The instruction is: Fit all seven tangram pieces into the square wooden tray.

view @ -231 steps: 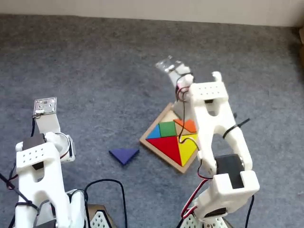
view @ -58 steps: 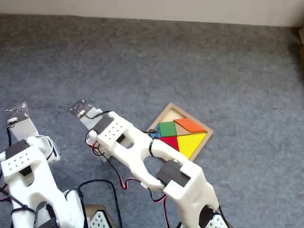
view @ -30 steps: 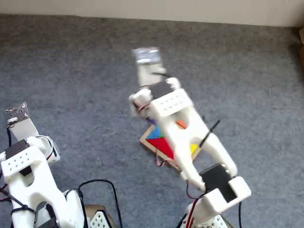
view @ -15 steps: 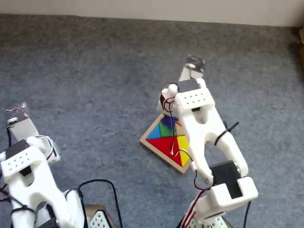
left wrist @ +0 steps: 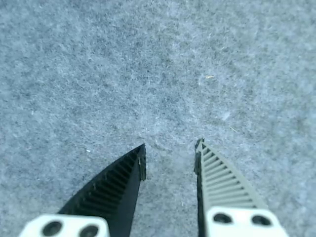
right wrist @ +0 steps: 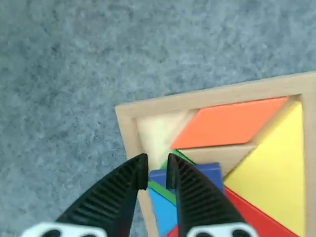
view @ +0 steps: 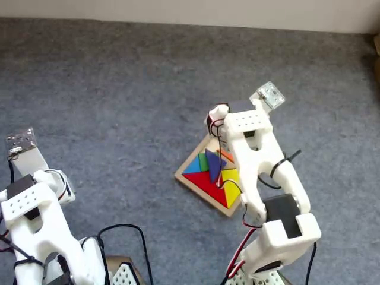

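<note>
r gripper [right wrist: 157, 171] is part shut just above blue triangle [right wrist: 208, 174], tilted atop pieces in tray [right wrist: 197, 97] by its bare corner. looks light, stiff, slick; best pinched across thin edges. l gripper [left wrist: 169, 158] gapes over carpet [left wrist: 148, 74].

The dark blue triangle [view: 212, 161] sits tilted in the tray [view: 180, 176], under right arm [view: 261, 155].

Grey carpet [view: 119, 77] w/ square wooden tray [right wrist: 207, 101] flat on it, right of centre

high overhead, right wrist close above tray [right wrist: 207, 93]
</note>
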